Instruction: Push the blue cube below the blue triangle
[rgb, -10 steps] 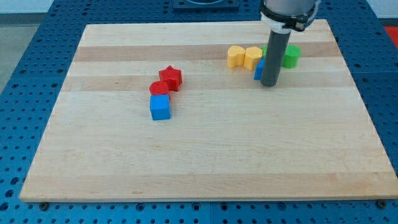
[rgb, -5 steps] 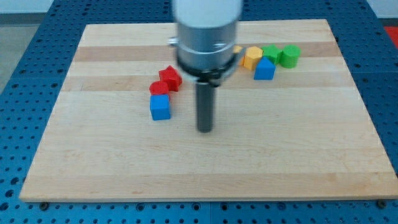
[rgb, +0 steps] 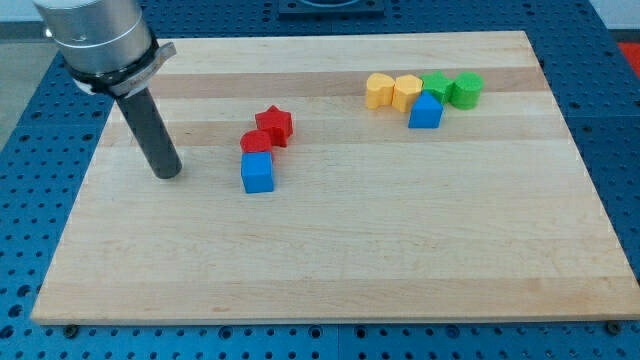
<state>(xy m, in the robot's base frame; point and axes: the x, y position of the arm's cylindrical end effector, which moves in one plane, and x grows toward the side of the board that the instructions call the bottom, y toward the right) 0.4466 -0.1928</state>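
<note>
I've swung my tip (rgb: 167, 174) from the far right, across the wooden counter (rgb: 330, 260), to the view's left of the small blue cube (rgb: 257, 172), near but apart. The end effector is a bare rod, clamping nothing. The blue triangle block (rgb: 425, 110) sits well right; a rightward push looks next.

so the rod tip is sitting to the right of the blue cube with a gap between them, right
Not quite: the camera view shows my tip on the view's left of the blue cube, not its right. The gap part holds; the two are apart, not touching.
</note>
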